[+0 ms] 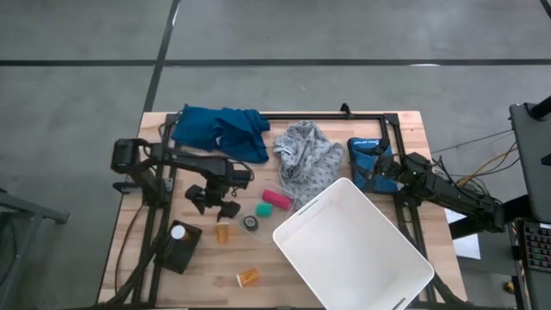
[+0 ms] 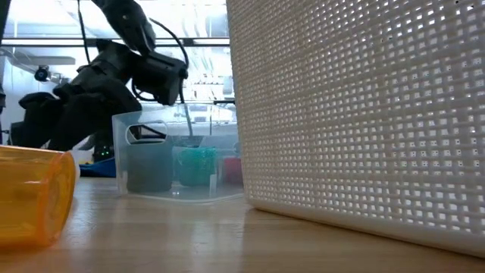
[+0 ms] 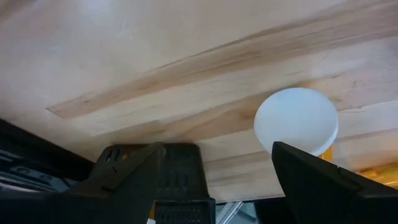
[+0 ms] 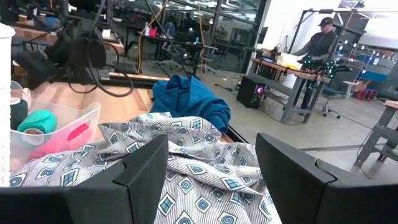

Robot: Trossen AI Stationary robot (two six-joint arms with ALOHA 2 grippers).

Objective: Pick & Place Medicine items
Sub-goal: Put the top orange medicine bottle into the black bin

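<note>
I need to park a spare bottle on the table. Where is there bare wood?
Bare wood lies along the near edge between the lying pill bottle and the white basket. Crowded: the middle, around the left gripper, pink roll and patterned cloth.

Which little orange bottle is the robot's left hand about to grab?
Find the big white basket, then look left to the left gripper. Just below its open fingers stands an orange pill bottle. The other orange bottle lies alone near the table's front edge.
</note>
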